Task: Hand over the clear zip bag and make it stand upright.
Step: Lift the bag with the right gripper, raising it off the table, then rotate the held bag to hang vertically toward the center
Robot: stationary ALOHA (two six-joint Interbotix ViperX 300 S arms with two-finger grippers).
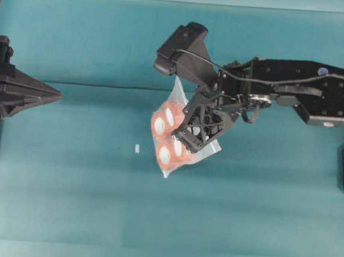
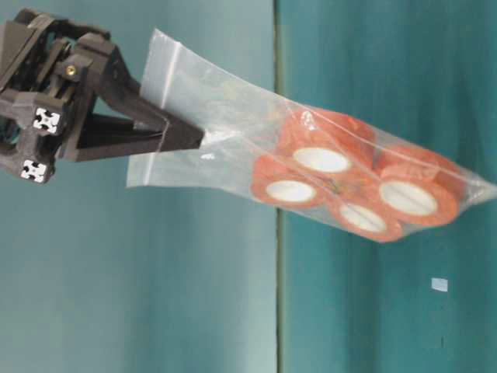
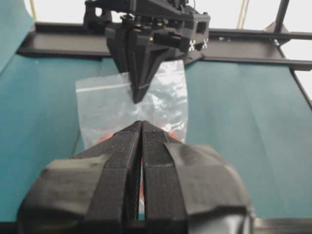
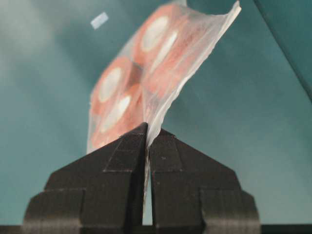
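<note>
The bag (image 1: 171, 123) hangs in the air above the middle of the teal tabletop (image 1: 65, 203), clear of the cloth. It is a clear, crinkly pouch holding four orange-red rolls (image 2: 345, 183) with white cores, bunched at its lower end. In the table-level view it slopes down from the pincer, rolls at the low end, zip strip at the high end near the grip. It is tilted, not upright.

The right pincer (image 2: 198, 138) is clamped on the bag's empty upper part just below the zip strip. The right wrist view shows the plastic (image 4: 146, 87) pinched between the two closed fingers (image 4: 122, 161), with the rolls dangling beyond them. From overhead the right arm (image 1: 294, 84) reaches in from the right edge to the centre, and the pincer partly covers the bag.

The left pincer (image 1: 58, 96) sits near the left edge, well apart from the bag, pointing toward it. Its fingers (image 3: 122, 161) are pressed together with nothing between them. Its wrist camera looks straight at the bag and at the right pincer above it.

A small white scrap (image 1: 137, 148) lies on the tabletop between the left pincer and the bag, nearer the bag.
</note>
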